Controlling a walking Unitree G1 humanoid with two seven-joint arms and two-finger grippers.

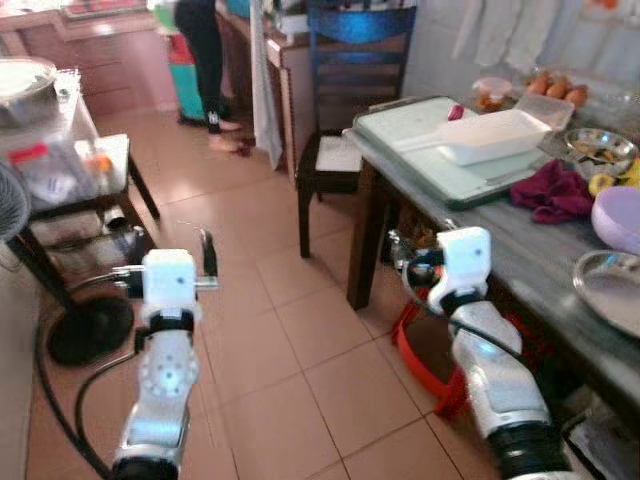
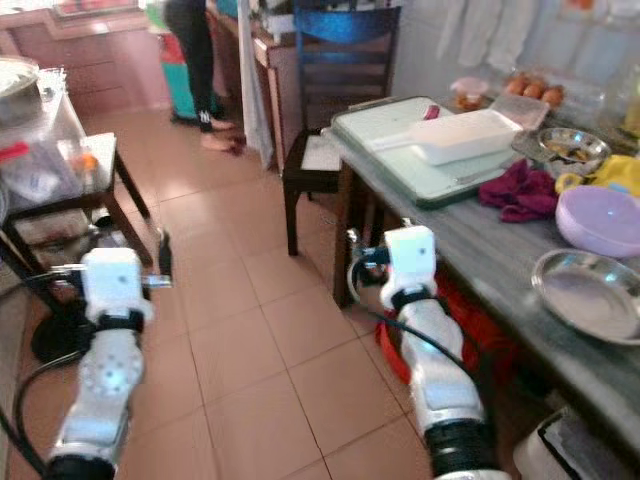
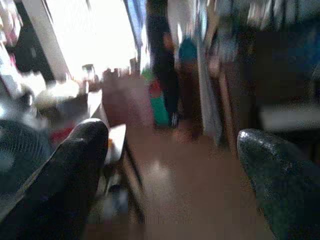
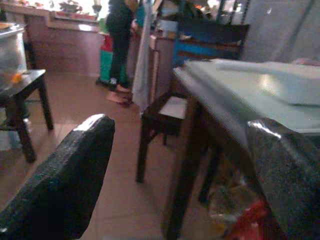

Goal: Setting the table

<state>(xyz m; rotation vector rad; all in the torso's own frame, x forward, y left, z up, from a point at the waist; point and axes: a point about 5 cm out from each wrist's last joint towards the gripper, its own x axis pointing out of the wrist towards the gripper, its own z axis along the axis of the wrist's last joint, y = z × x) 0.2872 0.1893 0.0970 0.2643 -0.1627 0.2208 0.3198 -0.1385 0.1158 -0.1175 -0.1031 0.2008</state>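
Note:
A grey table runs along the right. On it stand a steel plate, a purple bowl, a maroon cloth, a small steel bowl and a white rectangular dish on a pale green tray. My right gripper hovers beside the table's near edge, a little higher than the top, open with nothing between its fingers. Out over the floor, my left gripper is held open and empty; its fingers point toward the far room.
A dark chair stands at the table's far end. A person stands at the back counter. A black side table with containers and a fan base are at the left. A red object lies under the table. Tiled floor stretches between.

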